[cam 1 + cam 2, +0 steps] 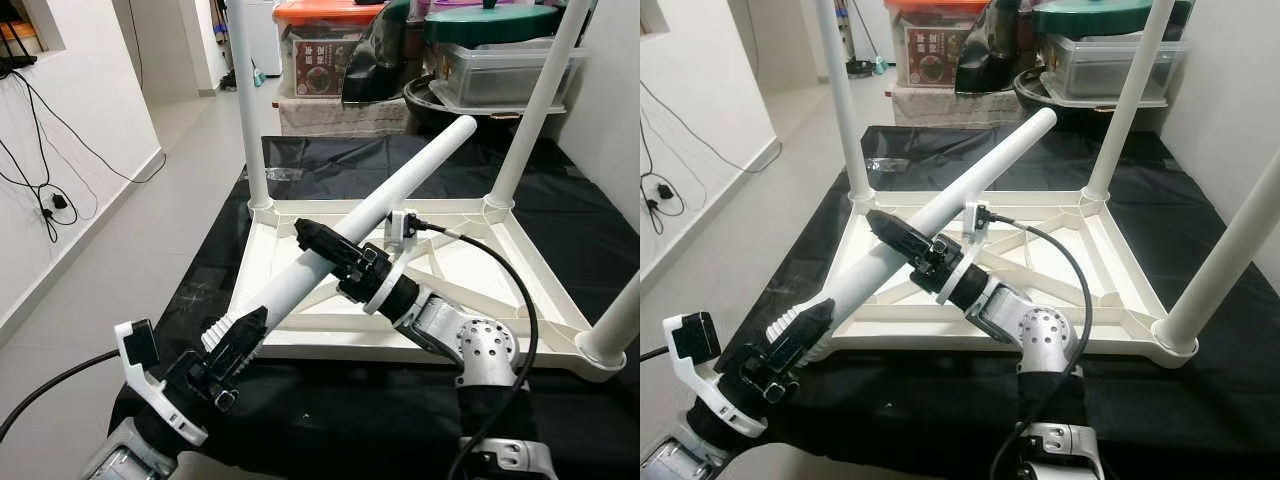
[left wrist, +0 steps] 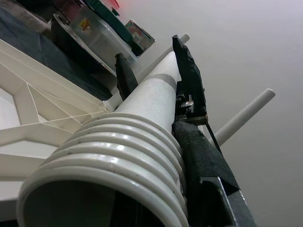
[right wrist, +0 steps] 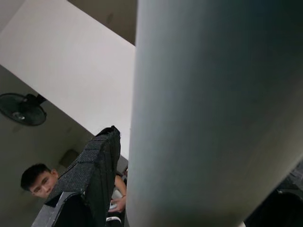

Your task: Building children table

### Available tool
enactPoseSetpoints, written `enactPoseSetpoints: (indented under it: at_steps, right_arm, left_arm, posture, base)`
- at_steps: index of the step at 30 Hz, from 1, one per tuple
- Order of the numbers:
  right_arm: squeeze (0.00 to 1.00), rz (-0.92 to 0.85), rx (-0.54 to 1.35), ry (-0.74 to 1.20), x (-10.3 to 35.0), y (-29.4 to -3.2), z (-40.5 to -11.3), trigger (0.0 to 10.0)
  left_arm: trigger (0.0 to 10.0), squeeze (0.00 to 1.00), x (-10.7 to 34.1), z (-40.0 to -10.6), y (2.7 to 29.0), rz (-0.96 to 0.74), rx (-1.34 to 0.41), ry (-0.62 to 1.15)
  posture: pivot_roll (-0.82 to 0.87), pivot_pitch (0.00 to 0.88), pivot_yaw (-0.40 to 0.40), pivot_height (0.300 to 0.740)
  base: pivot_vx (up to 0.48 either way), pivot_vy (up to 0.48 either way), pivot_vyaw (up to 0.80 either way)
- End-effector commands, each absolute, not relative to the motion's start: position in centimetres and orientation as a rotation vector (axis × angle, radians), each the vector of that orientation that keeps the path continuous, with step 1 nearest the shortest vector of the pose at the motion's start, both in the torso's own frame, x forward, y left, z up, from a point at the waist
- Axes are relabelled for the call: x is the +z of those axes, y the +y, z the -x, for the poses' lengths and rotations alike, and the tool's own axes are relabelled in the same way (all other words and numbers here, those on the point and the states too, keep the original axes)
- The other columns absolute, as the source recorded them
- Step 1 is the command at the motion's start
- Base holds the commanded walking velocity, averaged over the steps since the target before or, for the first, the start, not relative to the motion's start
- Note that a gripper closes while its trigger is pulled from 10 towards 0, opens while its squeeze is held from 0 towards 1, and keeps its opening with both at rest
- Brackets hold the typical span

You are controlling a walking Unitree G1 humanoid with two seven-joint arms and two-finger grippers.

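Above upturned tabletop (image 1: 300,325) | table leg (image 1: 400,187) clamped: left end effector (image 1: 232,345) threaded end, right end effector (image 1: 330,247) mid-shaft

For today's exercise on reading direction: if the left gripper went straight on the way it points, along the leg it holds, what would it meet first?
Probably the right gripper, clamped on the same loose table leg just ahead of the left gripper; depth seems consistent in both eye views.

Silver perforated wrist housings are seen behind the black-fingered left gripper (image 1: 240,335) and right gripper (image 1: 325,243); white collars ring both wrists, and a black cable is looped behind the right.
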State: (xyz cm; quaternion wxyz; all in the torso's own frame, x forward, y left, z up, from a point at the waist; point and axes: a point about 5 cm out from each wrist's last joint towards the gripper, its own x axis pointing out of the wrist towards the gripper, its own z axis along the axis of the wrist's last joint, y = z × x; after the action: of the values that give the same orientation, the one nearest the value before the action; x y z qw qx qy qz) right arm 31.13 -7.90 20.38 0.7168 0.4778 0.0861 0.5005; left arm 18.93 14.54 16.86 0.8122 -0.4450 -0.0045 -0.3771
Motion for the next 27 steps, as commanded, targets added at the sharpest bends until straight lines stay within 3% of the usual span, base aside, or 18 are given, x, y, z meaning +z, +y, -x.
enactPoseSetpoints:
  at_steps: [1,26,27]
  right_arm:
    - [0.00,-1.044,1.121,0.186,20.8,-7.5,-31.0,10.0]
    - [0.00,-1.031,1.145,0.180,21.1,-6.3,-29.9,10.0]
    - [0.00,-1.031,1.148,0.178,21.2,-6.3,-29.9,9.1]
  left_arm:
    - [10.0,0.00,17.1,-18.9,14.1,0.936,-0.843,-0.005]
    - [10.0,0.00,16.5,-20.0,12.8,0.961,-0.900,0.014]
    - [10.0,0.00,16.5,-19.9,12.7,0.964,-0.906,0.018]
  posture:
    - [0.04,0.032,0.000,0.740]
    - [0.02,0.021,0.007,0.740]
    - [0.02,0.021,0.007,0.740]
  base:
    - [0.000,0.000,0.00]
    - [0.000,0.000,0.00]
    - [0.000,0.000,0.00]
